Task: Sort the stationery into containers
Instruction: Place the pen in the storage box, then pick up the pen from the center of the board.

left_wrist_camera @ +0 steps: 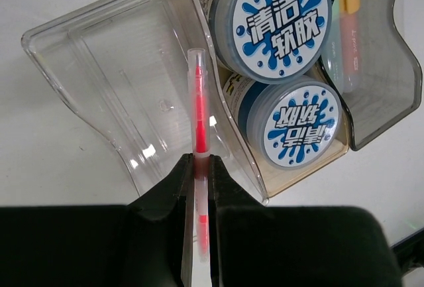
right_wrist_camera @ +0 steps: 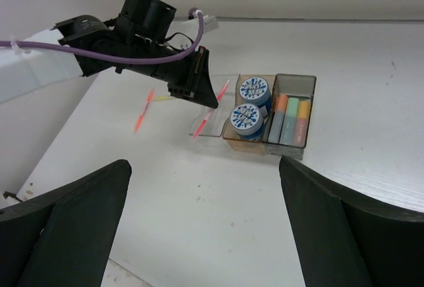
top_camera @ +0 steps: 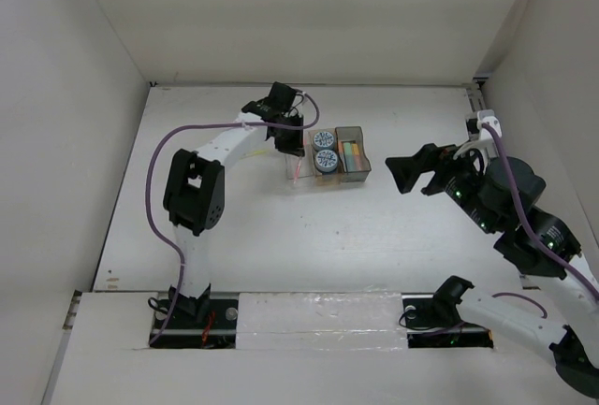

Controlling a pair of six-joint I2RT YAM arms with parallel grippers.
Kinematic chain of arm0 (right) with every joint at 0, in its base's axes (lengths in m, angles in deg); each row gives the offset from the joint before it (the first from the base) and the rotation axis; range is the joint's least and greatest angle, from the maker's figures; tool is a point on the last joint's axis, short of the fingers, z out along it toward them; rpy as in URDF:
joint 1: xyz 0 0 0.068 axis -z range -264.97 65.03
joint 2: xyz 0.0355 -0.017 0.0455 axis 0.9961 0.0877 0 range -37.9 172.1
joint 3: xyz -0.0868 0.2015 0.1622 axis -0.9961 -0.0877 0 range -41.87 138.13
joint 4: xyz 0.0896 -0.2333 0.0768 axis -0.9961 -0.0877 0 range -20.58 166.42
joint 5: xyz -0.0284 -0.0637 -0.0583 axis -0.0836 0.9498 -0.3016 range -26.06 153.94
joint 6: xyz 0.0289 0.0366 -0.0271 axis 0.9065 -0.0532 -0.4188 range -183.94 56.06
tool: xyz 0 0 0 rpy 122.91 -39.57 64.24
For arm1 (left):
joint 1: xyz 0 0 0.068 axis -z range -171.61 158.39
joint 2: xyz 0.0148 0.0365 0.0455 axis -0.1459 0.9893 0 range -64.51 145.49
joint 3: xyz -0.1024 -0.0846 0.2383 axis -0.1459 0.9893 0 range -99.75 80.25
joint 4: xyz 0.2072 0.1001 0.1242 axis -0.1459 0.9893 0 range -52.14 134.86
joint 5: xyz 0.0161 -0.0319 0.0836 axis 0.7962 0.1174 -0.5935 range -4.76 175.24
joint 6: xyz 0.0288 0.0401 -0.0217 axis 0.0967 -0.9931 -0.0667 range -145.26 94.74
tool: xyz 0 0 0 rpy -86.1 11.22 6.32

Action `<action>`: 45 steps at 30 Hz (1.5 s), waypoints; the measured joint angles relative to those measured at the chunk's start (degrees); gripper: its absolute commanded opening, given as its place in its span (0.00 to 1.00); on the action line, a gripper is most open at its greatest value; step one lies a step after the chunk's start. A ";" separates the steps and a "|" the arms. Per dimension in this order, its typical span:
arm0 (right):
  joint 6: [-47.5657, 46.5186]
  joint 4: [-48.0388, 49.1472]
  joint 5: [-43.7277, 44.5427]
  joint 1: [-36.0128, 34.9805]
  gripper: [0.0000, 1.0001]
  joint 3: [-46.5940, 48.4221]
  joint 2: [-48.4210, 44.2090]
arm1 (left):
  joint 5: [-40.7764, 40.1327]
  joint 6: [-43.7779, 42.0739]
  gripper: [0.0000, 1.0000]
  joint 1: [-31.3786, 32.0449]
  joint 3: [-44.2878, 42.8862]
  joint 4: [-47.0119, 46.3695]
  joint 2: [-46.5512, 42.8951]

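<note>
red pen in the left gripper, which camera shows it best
Left wrist. The red pen runs up the middle of the frame, pinched in the left gripper, with the clear bin behind it. The right wrist view shows it as a thin distant streak; from the top, the arm mostly hides it.

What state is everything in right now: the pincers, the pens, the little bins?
left pincer: shut on red pen
red pen: held over clear bin
clear bin: empty
amber bin: holds two tubs
grey bin: holds markers
right pincer: open, empty
loose pens: lying on table
</note>
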 measured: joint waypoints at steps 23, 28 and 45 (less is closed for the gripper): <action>-0.02 0.02 -0.22 0.00 1.00 -0.52 -0.09 | -2.05 0.76 0.63 -0.15 -0.11 0.39 1.86; -0.02 0.15 -0.68 0.00 1.00 -0.59 0.15 | -6.82 4.42 1.00 -1.20 0.85 0.28 -4.81; -0.28 0.39 -2.14 -0.02 1.00 -1.31 0.76 | -20.31 15.52 1.00 -19.21 9.27 2.64 -17.22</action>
